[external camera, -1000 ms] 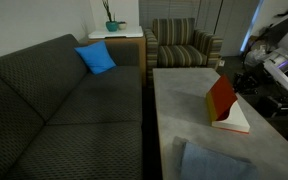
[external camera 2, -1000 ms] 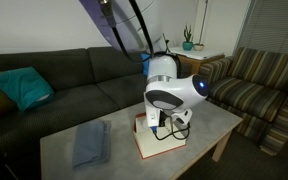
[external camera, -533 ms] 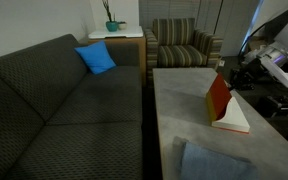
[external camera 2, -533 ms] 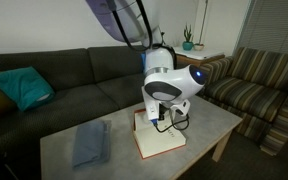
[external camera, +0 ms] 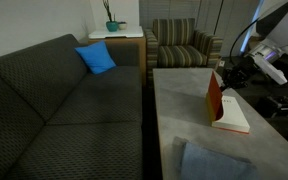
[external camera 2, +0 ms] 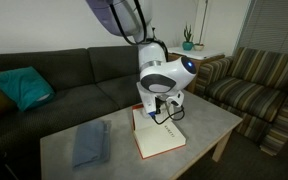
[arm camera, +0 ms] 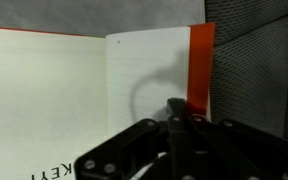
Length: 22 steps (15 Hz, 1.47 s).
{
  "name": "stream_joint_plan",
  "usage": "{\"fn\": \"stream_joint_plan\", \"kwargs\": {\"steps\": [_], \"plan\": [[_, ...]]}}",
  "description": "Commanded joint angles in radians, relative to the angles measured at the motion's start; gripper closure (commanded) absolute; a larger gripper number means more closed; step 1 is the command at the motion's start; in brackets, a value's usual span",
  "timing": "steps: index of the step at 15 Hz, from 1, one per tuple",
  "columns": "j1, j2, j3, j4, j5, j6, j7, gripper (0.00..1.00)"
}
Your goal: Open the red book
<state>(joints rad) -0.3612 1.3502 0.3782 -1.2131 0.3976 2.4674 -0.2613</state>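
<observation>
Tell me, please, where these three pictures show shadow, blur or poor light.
Wrist view: the gripper is dark and out of focus, and a soft shadow falls on the white page of the red book. In an exterior view the arm looks smeared near the top edge. In an exterior view the sofa is dim.

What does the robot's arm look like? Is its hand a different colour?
The arm is white and rounded, with a blue patch near the wrist and black cables looping beside it. Its gripper is black and boxy.
</observation>
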Motion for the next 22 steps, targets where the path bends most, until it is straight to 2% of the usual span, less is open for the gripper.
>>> {"fn": "stream_joint_plan", "kwargs": {"steps": [1,9,14,20,21,22], "plan": [[0.016,-0.033,0.001,-0.034,-0.023,-0.023,-0.013,1.0],[0.077,-0.003,-0.029,0.027,-0.028,-0.091,-0.011,1.0],[0.112,0.06,-0.061,0.115,-0.036,-0.168,0.002,1.0],[0.17,0.162,-0.078,0.266,-0.05,-0.172,0.005,1.0],[0.171,0.118,-0.085,0.201,-0.035,-0.148,-0.008,1.0],[0.182,0.122,-0.091,0.208,-0.036,-0.145,-0.005,1.0]]}}
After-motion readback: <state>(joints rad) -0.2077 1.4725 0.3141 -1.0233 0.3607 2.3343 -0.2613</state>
